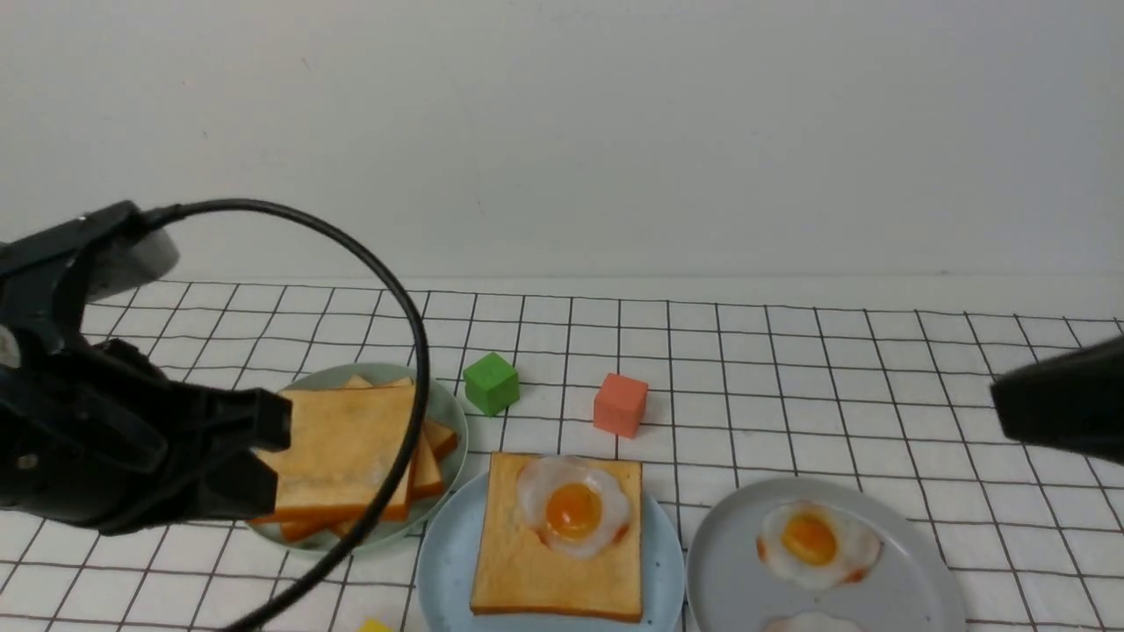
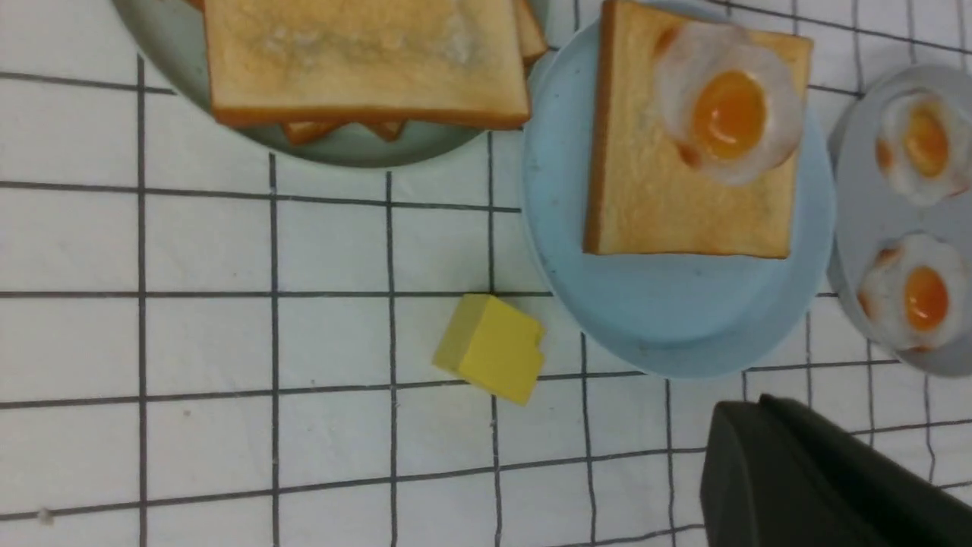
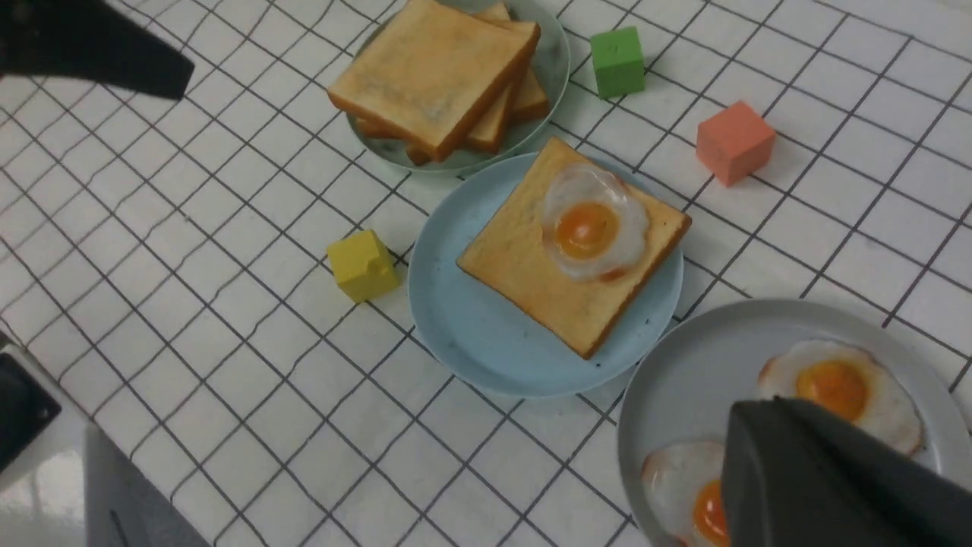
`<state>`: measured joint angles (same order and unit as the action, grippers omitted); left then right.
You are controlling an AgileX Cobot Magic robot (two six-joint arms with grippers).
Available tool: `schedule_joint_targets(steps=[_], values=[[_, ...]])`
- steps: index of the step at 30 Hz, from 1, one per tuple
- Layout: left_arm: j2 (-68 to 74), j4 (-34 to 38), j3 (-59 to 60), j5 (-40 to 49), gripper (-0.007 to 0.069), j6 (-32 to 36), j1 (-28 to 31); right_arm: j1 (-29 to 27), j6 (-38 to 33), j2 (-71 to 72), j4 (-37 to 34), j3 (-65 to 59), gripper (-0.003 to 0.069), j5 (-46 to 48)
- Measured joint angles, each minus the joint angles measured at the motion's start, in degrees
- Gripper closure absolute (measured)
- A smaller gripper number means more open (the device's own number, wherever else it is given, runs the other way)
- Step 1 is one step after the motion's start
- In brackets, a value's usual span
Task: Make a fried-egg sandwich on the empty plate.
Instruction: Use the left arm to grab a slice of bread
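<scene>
The empty plate, light blue, stands at the front centre and carries one toast slice with a fried egg on its far corner. No second slice lies on the egg. My left gripper hovers at the left, in front of the toast pile, shut and holding nothing. In the left wrist view its tip hangs over the cloth beside the blue plate. My right gripper is at the right edge, shut and holding nothing. Its tip hangs over the grey plate.
The pale green plate holds the loose toast pile. Two fried eggs lie on the grey plate. A green block and an orange-red block sit behind the blue plate. A yellow block lies near its front left.
</scene>
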<state>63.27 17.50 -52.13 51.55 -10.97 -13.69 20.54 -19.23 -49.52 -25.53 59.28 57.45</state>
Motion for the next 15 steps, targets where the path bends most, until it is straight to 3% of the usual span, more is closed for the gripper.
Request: schedule_joint_targets(steps=[2, 4, 8, 11, 15], values=[[1.7, 0.0, 0.0, -0.1, 0.0634, 0.2, 2.6, 0.0, -1.6, 1.5, -0.2, -1.5, 0.0669, 0.6], [5.1, 1.4, 0.0, -0.5, 0.0634, 2.5, 9.7, 0.0, -5.2, 3.6, -1.2, -4.3, 0.0669, 1.4], [11.9, 10.1, 0.0, -1.5, 0.0632, 11.5, 20.2, 0.0, -9.6, 5.6, -4.4, -8.0, 0.0669, 2.2], [17.4, 17.0, -1.1, -2.7, 0.0612, 21.2, 23.5, 0.0, -11.5, 5.9, -6.8, -9.2, 0.0667, 2.4], [23.0, 21.0, -3.2, -3.5, 0.0553, 25.4, 23.9, 0.0, -12.8, 5.9, -8.3, -9.4, 0.0665, 2.2]])
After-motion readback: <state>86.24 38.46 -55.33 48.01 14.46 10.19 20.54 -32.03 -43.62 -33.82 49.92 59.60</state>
